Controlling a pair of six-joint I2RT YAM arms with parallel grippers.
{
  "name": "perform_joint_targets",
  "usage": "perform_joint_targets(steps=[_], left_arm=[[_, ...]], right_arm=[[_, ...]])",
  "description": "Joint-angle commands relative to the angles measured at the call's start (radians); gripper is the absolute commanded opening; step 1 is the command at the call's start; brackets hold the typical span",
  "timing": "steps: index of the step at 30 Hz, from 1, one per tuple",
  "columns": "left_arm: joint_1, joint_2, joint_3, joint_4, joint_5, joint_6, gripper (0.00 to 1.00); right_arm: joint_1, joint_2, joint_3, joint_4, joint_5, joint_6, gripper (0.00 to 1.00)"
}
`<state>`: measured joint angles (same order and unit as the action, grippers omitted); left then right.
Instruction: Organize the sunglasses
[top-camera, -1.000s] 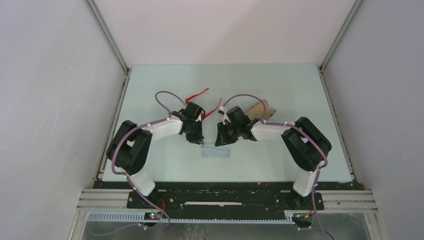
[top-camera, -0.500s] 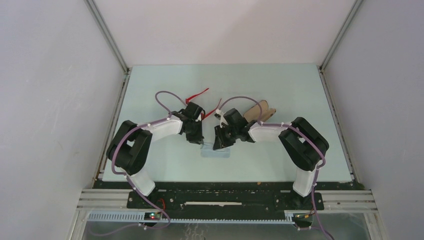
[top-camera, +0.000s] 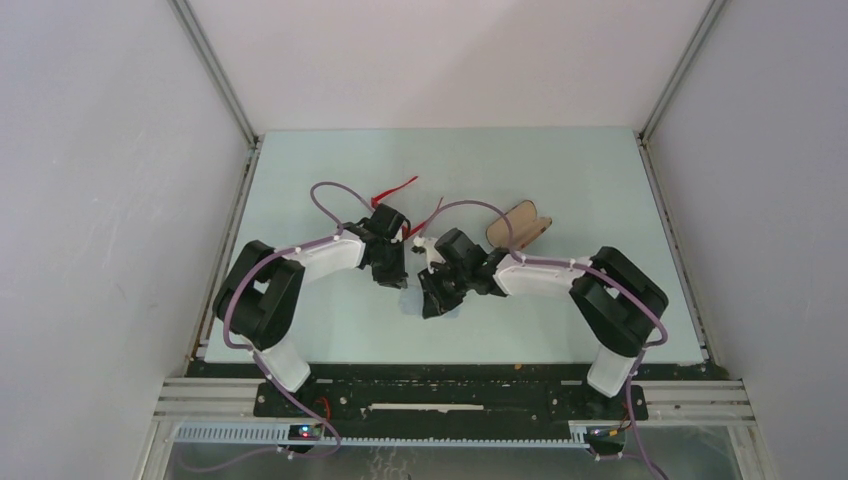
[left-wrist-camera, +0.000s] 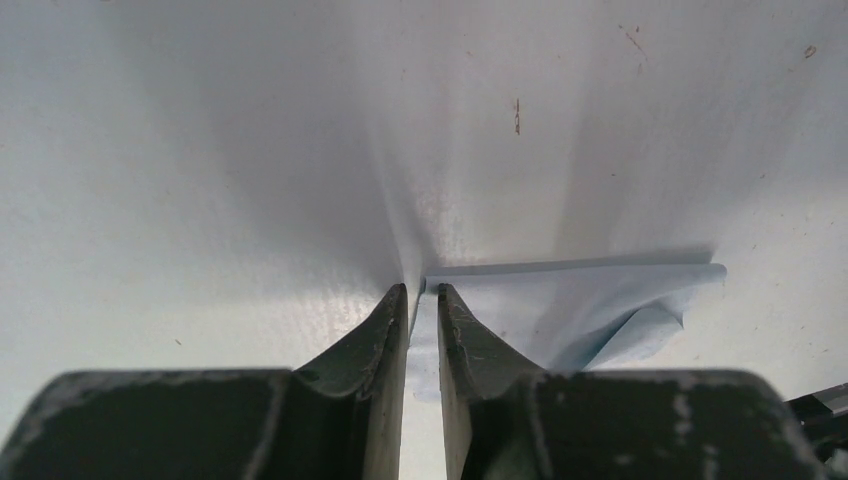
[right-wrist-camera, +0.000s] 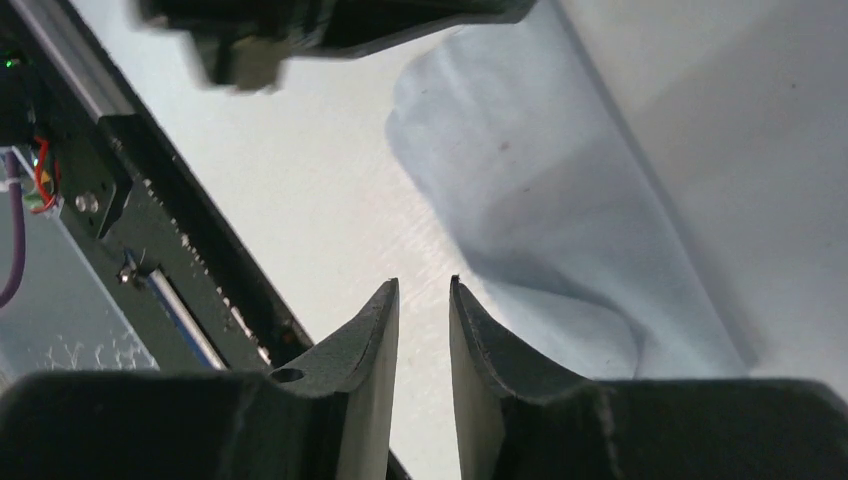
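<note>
At the middle of the counter (top-camera: 560, 170), both your tools are down at the cloth (left-wrist-camera: 590, 310), not at the sunglasses (top-camera: 398, 186). Your left tool (left-wrist-camera: 422, 290) is nearly pressed together with the cloth's corner in the slit between its fingers, so it reads as a pinch on that corner. Your right tool (right-wrist-camera: 422, 285) is spread a little, with bare counter in the gap and the cloth just beside one finger; it holds nothing. The sunglasses lie farther back, just beyond your left tool, with only their thin red arms showing past it and the frame hidden. Neither tool touches them. The case (top-camera: 518, 221) looks open at the far right, apart from both tools. By my reading little is done. Only the cloth is in hand, and the sunglasses have yet to be picked up and, I judge, put into the case.
</note>
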<state>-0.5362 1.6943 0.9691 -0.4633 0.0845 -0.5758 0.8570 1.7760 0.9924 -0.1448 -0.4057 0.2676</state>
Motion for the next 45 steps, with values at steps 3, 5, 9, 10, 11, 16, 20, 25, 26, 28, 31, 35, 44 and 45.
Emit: perform_joint_targets(steps=[3,5,9,10,11,16,20,25,26,28,31,35,44,45], left_arm=[[0.005,0.019,0.000,0.012,-0.013,0.021,0.22],[0.005,0.011,0.002,0.009,-0.010,0.022,0.22],[0.005,-0.033,0.007,-0.002,-0.012,0.021,0.25],[0.004,-0.052,0.008,-0.006,-0.011,0.022,0.25],[0.004,-0.071,0.009,-0.009,-0.010,0.021,0.26],[0.003,-0.150,0.018,-0.023,0.017,0.022,0.28],[-0.006,-0.149,0.025,-0.021,0.058,0.028,0.29],[-0.020,-0.106,0.025,-0.016,0.074,0.025,0.29],[-0.022,-0.104,0.022,-0.014,0.078,0.022,0.29],[-0.026,-0.107,0.016,-0.010,0.082,0.019,0.29],[-0.028,-0.111,0.012,-0.010,0.078,0.018,0.29],[-0.028,-0.107,0.015,-0.010,0.082,0.018,0.29],[-0.028,-0.126,0.022,-0.013,0.085,0.017,0.29],[-0.028,-0.129,0.023,-0.012,0.083,0.016,0.29]], right_arm=[[0.024,-0.125,0.023,-0.063,0.038,-0.059,0.34],[0.014,-0.134,0.021,-0.050,0.085,-0.024,0.35],[-0.059,-0.095,0.017,-0.026,0.147,0.111,0.34],[-0.072,-0.089,0.007,-0.009,0.138,0.128,0.34],[-0.079,-0.084,-0.003,0.008,0.133,0.143,0.34],[-0.082,-0.055,-0.012,-0.004,0.136,0.153,0.34],[-0.084,-0.035,-0.029,0.000,0.140,0.148,0.34],[-0.082,-0.036,-0.058,-0.017,0.142,0.134,0.33],[-0.079,-0.052,-0.069,-0.023,0.147,0.134,0.33],[-0.074,-0.089,-0.096,-0.040,0.163,0.139,0.33],[-0.069,-0.138,-0.144,-0.055,0.171,0.153,0.33],[-0.055,-0.174,-0.183,-0.081,0.181,0.160,0.33],[-0.029,-0.290,-0.184,-0.057,0.245,0.205,0.34],[-0.030,-0.293,-0.181,-0.033,0.249,0.219,0.34]])
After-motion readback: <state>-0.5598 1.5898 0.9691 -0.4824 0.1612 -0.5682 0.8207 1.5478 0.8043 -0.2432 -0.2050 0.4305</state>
